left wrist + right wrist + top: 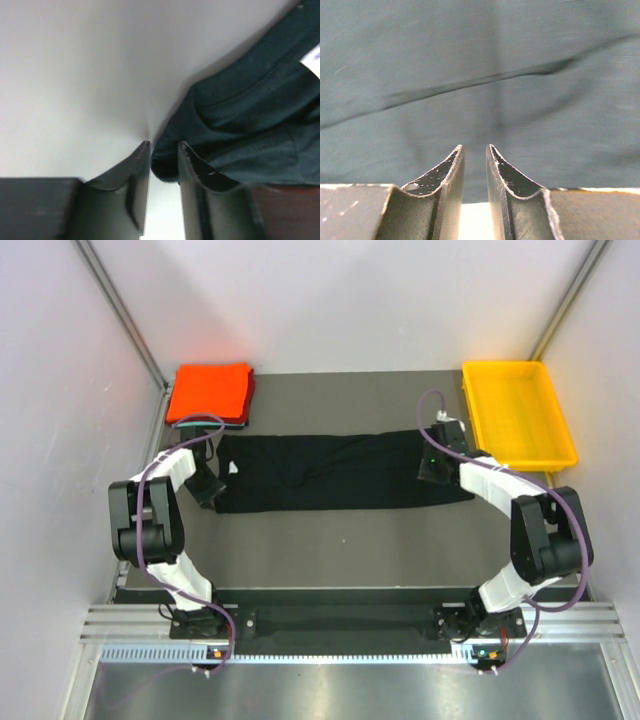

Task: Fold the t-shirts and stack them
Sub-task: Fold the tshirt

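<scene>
The black t-shirt point(340, 472) lies folded into a long strip across the middle of the table, its white neck label point(233, 468) near the left end. My left gripper point(205, 486) is at the strip's left edge. In the left wrist view my left gripper point(164, 145) is closed to a narrow gap with a fold of the shirt point(250, 125) between its tips. My right gripper point(436, 466) moves above the strip's right end. In the right wrist view my right gripper point(474, 147) is nearly closed above the cloth point(480, 65), with nothing between its tips. A folded orange-red shirt point(210, 390) lies at the back left on a teal one point(205, 424).
A yellow plastic tray point(515, 410) stands at the back right, close to my right arm. White walls enclose the table on the left, back and right. The dark mat point(330, 550) shows in front of the black shirt.
</scene>
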Robot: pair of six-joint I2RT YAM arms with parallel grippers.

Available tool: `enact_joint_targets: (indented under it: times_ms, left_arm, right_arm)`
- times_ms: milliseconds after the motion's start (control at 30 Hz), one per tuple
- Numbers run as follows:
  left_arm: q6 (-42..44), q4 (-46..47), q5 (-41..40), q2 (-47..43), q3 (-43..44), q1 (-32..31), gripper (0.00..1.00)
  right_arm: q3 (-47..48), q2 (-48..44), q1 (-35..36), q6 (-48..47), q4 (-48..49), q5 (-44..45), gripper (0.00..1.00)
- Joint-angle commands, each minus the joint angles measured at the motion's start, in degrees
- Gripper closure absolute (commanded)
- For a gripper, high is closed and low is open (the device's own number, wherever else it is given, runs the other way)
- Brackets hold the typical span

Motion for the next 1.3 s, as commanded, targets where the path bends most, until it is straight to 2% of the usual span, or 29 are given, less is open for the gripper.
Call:
enact_joint_targets:
  times_ms: [0, 33, 133, 167, 200, 467, 700, 833, 1033, 1267]
  left_arm:
    - [-1.13, 2.15, -0.73, 1.27, -0.48, 0.2, 0.68]
    - [-1.65, 2.5, 0.32, 2.15, -0.65, 0.2, 0.77]
    - [-2.1, 3.47, 3.14, 2.86, -1.35, 0.2, 0.91]
    - [-2.1, 3.04, 2.36, 2.86, -1.36, 0.2, 0.99]
    - [-2.1, 2.86, 1.83, 2.77, -1.36, 0.2, 1.0]
    - [-1.05, 1.71, -0.9, -0.21, -1.44, 0.29, 1.0]
    - [-1.22, 3.29, 3.4, -1.36, -2.41, 0.29, 1.0]
    - [-1.13, 3.73, 4.46, -1.01, -2.5, 0.29, 1.0]
    - [-1.22, 4.7, 5.69, -1.1, -3.29, 0.29, 1.0]
    - [-0.96, 4.79, 5.95, -0.66, -2.85, 0.29, 1.0]
  right_arm:
    - [-1.24, -2.52, -6.06, -1.07, -1.37, 3.29, 0.76]
    - [-1.59, -2.43, -7.21, -0.72, -1.28, 3.38, 0.75]
    - [-3.08, -2.52, -10.73, 0.24, -1.54, 3.38, 0.73]
    - [-4.22, -2.78, -11.35, 0.6, -1.72, 3.9, 0.73]
    - [-4.84, -3.39, -12.14, 1.29, -1.8, 4.34, 0.74]
    - [-10.12, -8.05, -15.31, 5.52, -4.79, 9.53, 0.75]
    - [-10.56, -15.7, -18.38, 13.77, -7.08, 11.03, 0.61]
    - [-10.38, -15.97, -18.47, 16.15, -5.94, 13.23, 0.59]
    - [-7.57, -11.06, -18.56, 18.61, -6.46, 10.68, 0.58]
    - [-8.89, -7.71, -18.56, 21.34, -4.1, 10.15, 0.58]
